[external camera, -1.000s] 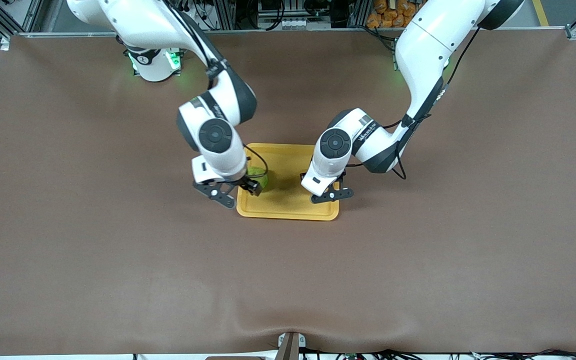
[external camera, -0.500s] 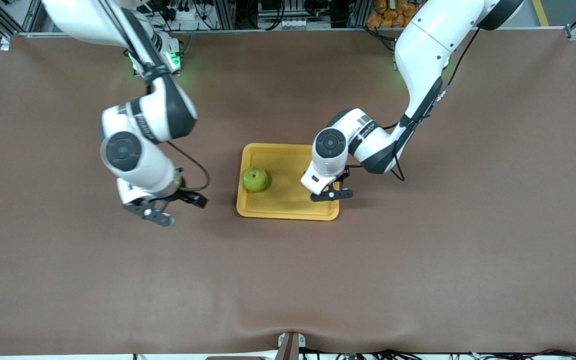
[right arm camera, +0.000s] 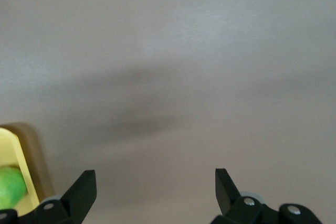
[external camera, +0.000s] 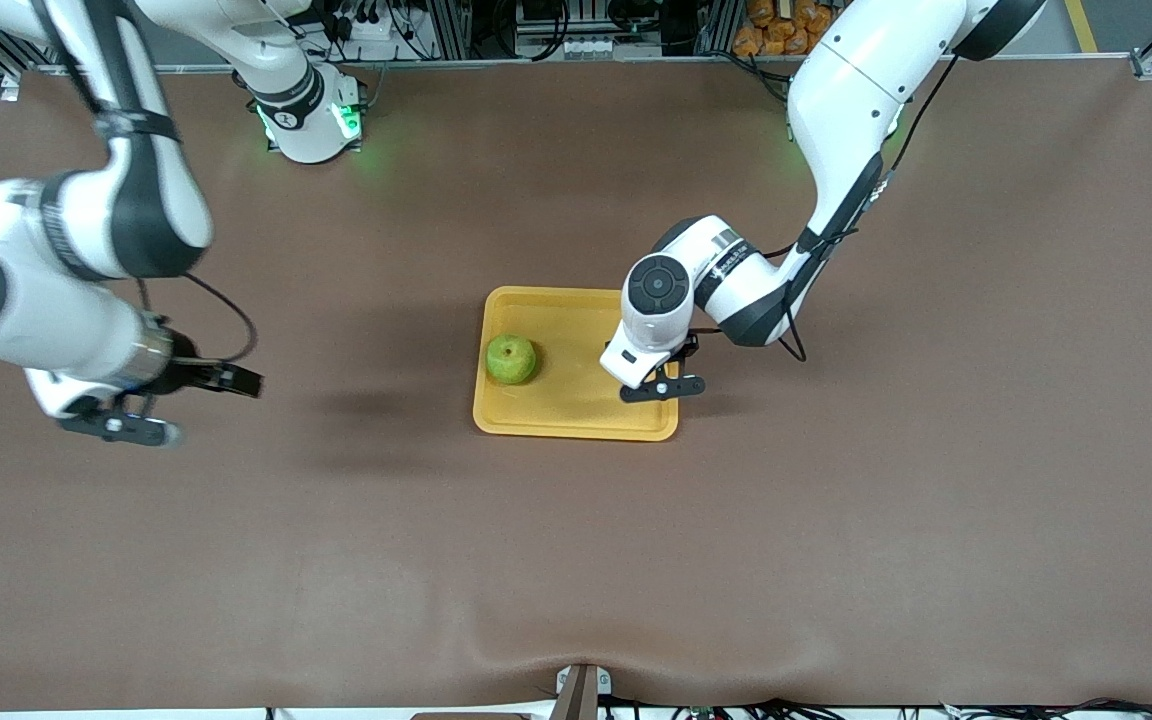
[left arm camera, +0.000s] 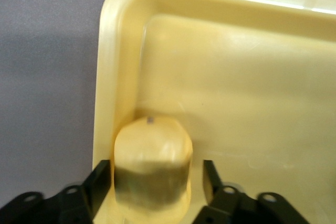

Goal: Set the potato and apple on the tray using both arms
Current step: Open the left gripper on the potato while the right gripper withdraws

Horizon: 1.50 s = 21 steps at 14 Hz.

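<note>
On the brown table, near its middle, sat the yellow tray, long sides running across the front view. The green apple rested inside it, close to the rim at the right arm's end, upright with its stem dimple showing. The left gripper hung low over the tray's side at the left arm's end. In the left wrist view the potato lay on the tray floor, tucked against the rim, with the black fingers standing to either side of it; a sliver of tray showed between the potato and the finger on one side, so the jaws were parted and no longer pinching, as far as I could make out. The right gripper was up over bare table, well apart from the tray, toward the right arm's end. Its jaws were spread wide with nothing between them, and its wrist view caught only the table, the tray edge and the apple.
</note>
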Available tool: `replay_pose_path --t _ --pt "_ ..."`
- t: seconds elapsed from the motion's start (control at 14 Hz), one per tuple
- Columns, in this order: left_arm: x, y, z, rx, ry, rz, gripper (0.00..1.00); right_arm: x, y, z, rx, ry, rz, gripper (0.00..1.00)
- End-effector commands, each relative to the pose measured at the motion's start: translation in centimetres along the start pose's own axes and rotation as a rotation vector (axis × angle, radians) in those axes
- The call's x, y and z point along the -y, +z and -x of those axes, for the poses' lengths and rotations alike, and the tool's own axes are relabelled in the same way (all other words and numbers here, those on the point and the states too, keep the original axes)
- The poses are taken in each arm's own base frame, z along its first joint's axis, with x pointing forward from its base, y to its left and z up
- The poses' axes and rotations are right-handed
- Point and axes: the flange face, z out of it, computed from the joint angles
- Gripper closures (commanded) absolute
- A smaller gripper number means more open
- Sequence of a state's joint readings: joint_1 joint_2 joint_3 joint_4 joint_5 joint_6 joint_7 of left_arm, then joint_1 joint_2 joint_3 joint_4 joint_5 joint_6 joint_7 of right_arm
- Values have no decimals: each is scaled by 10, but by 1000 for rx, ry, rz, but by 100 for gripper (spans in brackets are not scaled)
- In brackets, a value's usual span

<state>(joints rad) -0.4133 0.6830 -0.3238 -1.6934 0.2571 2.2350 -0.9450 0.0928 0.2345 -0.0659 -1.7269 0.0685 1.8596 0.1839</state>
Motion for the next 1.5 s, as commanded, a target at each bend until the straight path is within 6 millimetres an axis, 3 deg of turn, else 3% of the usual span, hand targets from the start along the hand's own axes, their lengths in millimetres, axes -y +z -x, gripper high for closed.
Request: replay_pose_path --t 0.0,0.14,0.29,0.57,0.71,0.86,1.0,1.21,1.43 --pt "-4 -12 -3 -25 -13 -13 0 -51 -16 10 15 -28 -68 0" --pt "0 -28 -7 -39 -22 -9 0 -76 -27 13 13 -37 -92 0" --pt "10 -62 -18 -44 -37 -39 0 -90 -46 25 17 -27 -97 0" --pt "43 -180 -44 -16 -69 -147 0 -95 -87 45 -34 -34 -90 0" --pt "77 -218 -52 8 -38 -157 0 -85 -112 61 -64 -49 -85 0" --pt "118 -278 -58 -71 -47 -130 0 -73 -130 74 -94 -61 -53 0" --pt "169 -316 -67 -82 -48 -130 0 -66 -144 85 -102 -39 -40 0" --pt "242 -356 -75 -65 21 -100 0 -61 -155 91 -81 -46 -38 0" --pt "308 -376 -84 -67 49 -103 0 -59 -167 93 -100 -47 -40 0"
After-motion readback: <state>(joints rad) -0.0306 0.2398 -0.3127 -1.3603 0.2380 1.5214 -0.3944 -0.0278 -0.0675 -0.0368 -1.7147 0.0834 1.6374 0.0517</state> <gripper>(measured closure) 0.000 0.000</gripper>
